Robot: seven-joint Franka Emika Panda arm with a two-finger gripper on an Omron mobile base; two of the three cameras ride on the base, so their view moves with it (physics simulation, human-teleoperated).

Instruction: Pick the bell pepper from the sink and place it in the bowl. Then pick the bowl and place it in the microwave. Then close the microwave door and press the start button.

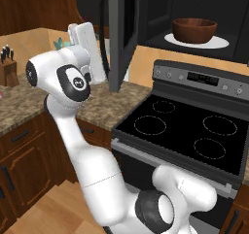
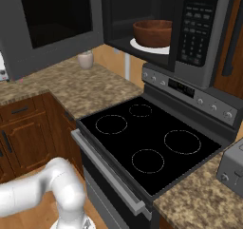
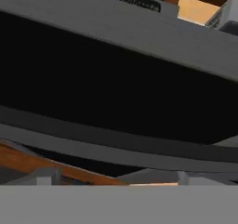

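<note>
While the bowl already sits inside, the last two steps remain open, judged from how things lie.

Knife block: a knife block (image 1: 8,65) stands at the far left of the counter (image 1: 29,102), no part of the task.

Arm and hand: the white arm (image 1: 73,82) reaches up beside the left, outer face of the microwave door (image 1: 119,29); the gripper itself shows above the wrist in the left base view, and its fingers stand wide apart with nothing between them.

Hand view: the door's dark glass and grey frame (image 3: 116,32) lie very close before the hand; contact cannot be told.

Door: swung out toward the near left, clearly open.

Stove: the black cooktop (image 2: 147,138) lies below the microwave (image 2: 199,28).

Bowl: the wooden bowl (image 2: 153,32) rests on the white turntable plate (image 2: 142,46) inside the cavity.

Bell pepper: the bowl's inside is hidden, so its place cannot be told.

Done: bowl into microwave.

Left: push the door shut, then press start on the keypad (image 2: 194,33) at the right.
</note>
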